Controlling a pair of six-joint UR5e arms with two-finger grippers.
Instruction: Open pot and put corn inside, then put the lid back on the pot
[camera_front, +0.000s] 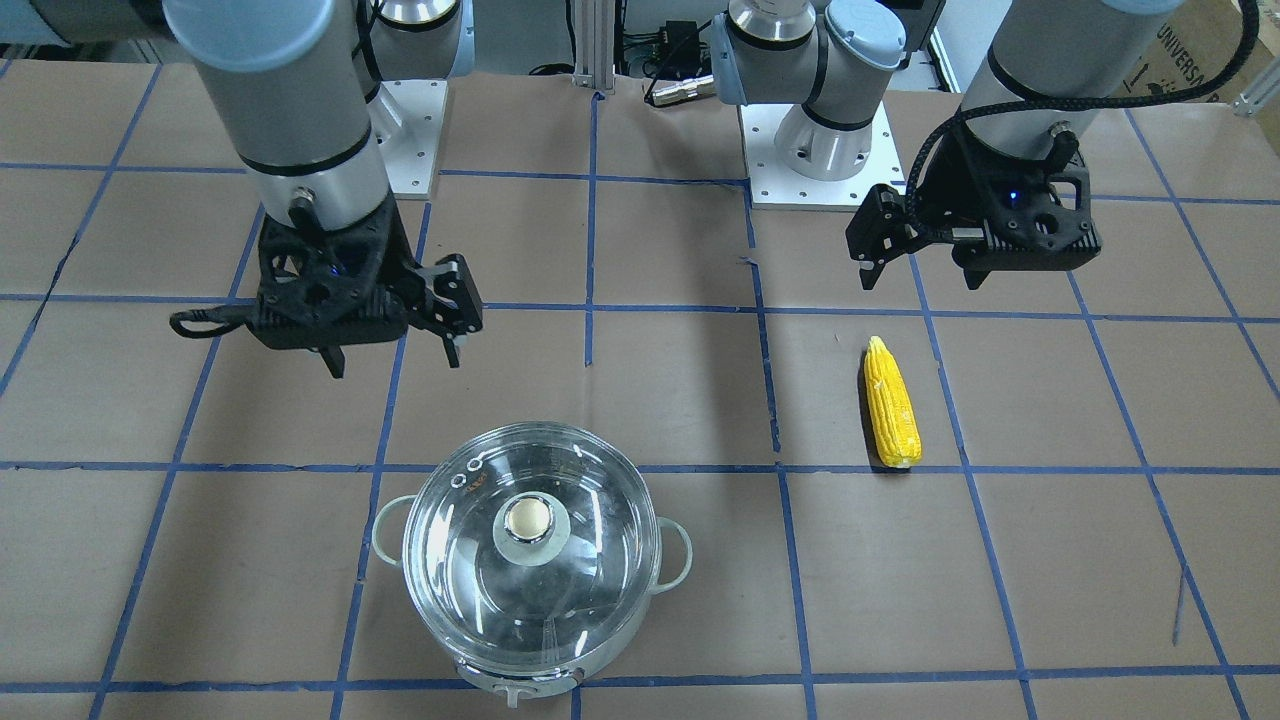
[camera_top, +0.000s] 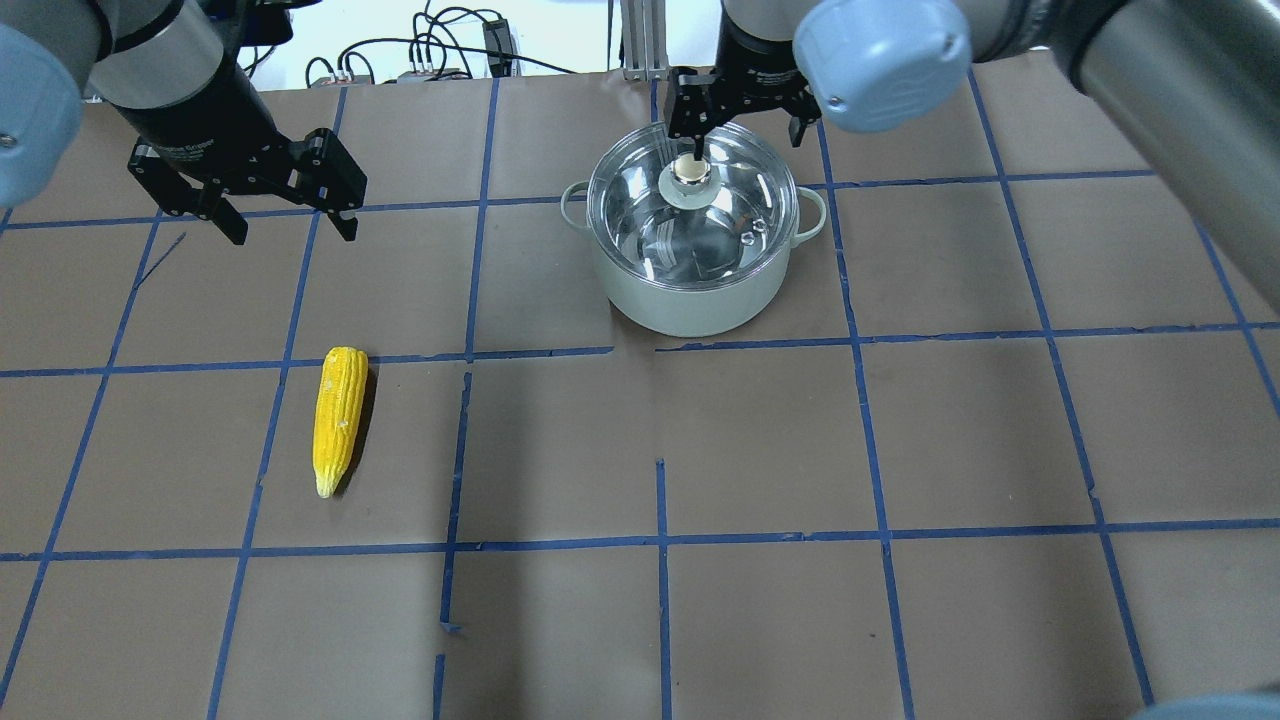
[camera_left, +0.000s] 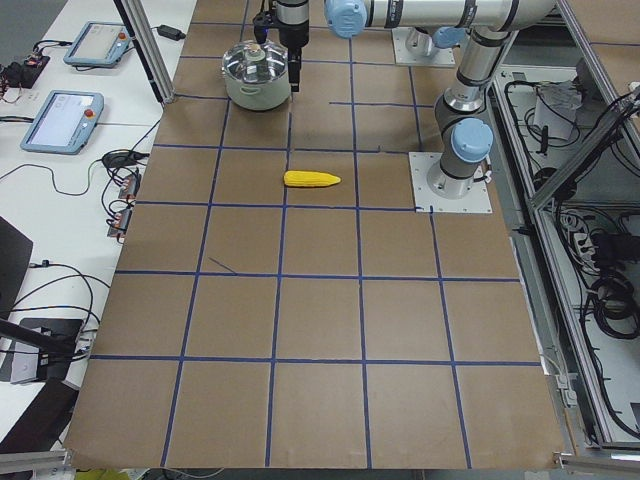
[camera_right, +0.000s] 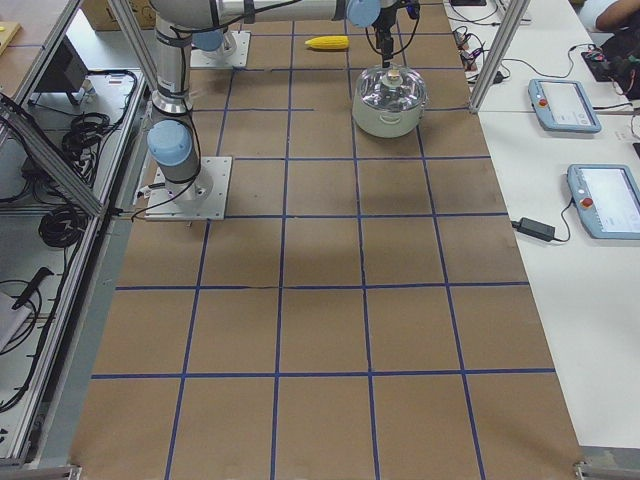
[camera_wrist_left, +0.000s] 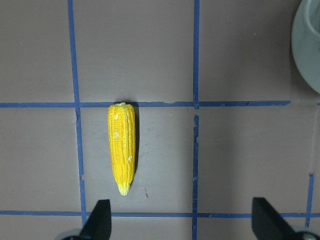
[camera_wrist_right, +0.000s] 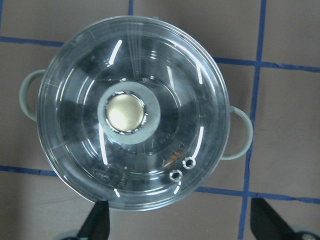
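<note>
The pot (camera_front: 600, 615) stands on the table with the clear glass lid (camera_front: 470, 560) on it; its beige knob (camera_front: 530, 518) is at the middle. The pot also shows in the overhead view (camera_top: 690, 305) and in the right wrist view (camera_wrist_right: 240, 132), with the lid (camera_wrist_right: 165, 90) shut on it. My right gripper (camera_front: 395, 362) hovers open and empty above the lid (camera_top: 700, 225), touching nothing. The yellow corn (camera_front: 892, 417) lies flat on the table, apart from the pot. My left gripper (camera_front: 920, 280) hovers open and empty above the table near the corn (camera_wrist_left: 122, 147).
The table is covered in brown paper with a blue tape grid. The two arm base plates (camera_front: 820, 165) sit on the robot's side. Cables and a connector (camera_front: 680, 90) lie at that edge. Tablets (camera_right: 565, 105) lie on a side bench beyond the pot.
</note>
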